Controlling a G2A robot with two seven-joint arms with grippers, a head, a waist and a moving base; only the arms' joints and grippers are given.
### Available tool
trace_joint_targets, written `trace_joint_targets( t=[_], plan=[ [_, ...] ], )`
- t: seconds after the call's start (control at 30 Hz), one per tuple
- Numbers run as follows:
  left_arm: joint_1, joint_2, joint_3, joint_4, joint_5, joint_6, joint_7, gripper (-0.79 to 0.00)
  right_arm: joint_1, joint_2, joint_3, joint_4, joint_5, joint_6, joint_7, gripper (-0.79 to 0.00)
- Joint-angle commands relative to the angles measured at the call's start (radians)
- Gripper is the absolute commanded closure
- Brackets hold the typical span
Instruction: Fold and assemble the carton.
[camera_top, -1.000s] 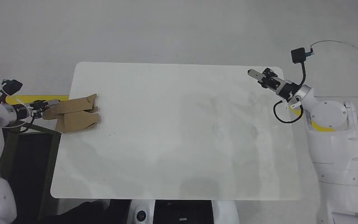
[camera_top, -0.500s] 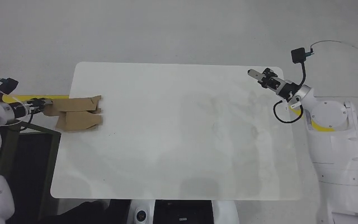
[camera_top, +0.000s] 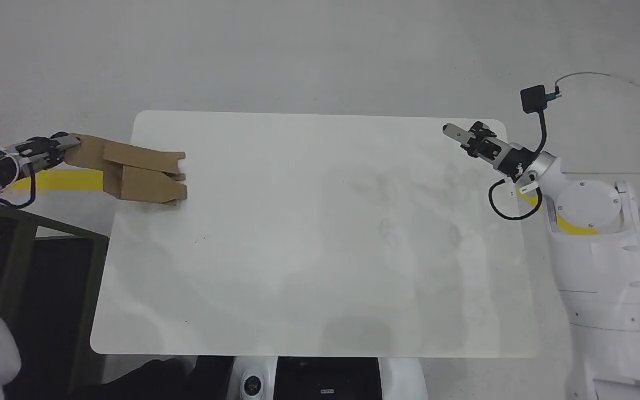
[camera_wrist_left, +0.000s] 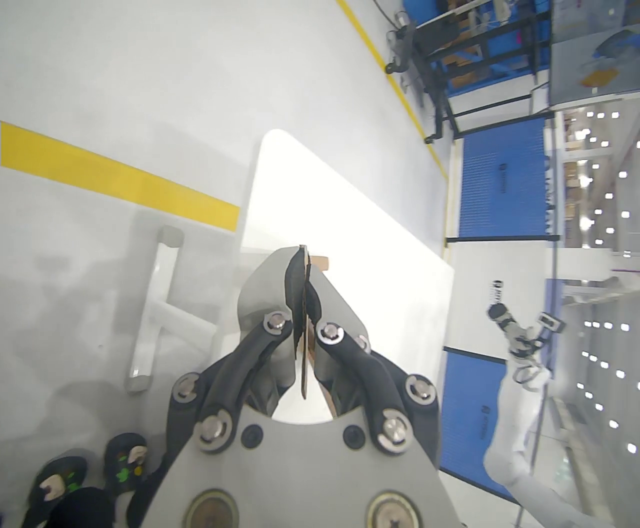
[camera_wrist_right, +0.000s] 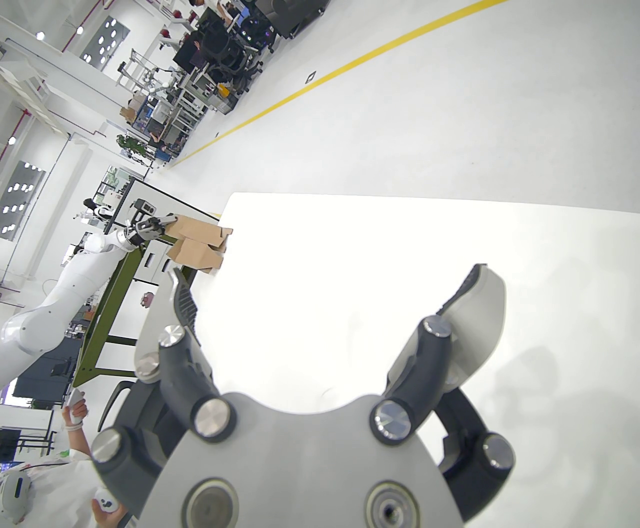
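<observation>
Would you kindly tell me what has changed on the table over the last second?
The left gripper, shut on the carton, has carried it along the left side of the table toward the far edge, and the carton has turned a little. Nothing was newly taken hold of or let go. The right gripper stayed open over the far right corner.

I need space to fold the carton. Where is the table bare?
The table is bare across its middle and near edge, between the carton at the far-left corner and the open right gripper over the far-right corner. Crowded: only that corner, where the left gripper holds the carton.
</observation>
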Motion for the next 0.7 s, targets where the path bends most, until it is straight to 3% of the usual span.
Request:
trace_joint_targets(
  t=[0.0, 0.27, 0.43, 0.67],
  plan=[
    [0.007, -0.006, 0.005, -0.038, -0.032, 0.056, 0.037, 0.0, 0.0, 0.0, 0.0, 0.0, 0.0, 0.0, 0.0, -0.785],
    [0.044, -0.043, 0.053, -0.234, -0.173, 0.21, 0.105, 0.0, 0.0, 0.0, 0.0, 0.0, 0.0, 0.0, 0.0, -0.785],
    [0.049, -0.072, 0.113, -0.361, -0.252, 0.255, 0.183, 0.0, 0.0, 0.0, 0.0, 0.0, 0.0, 0.0, 0.0, -0.785],
    [0.027, -0.114, 0.221, -0.439, -0.338, 0.309, 0.265, 0.0, 0.0, 0.0, 0.0, 0.0, 0.0, 0.0, 0.0, -0.785]
  ],
)
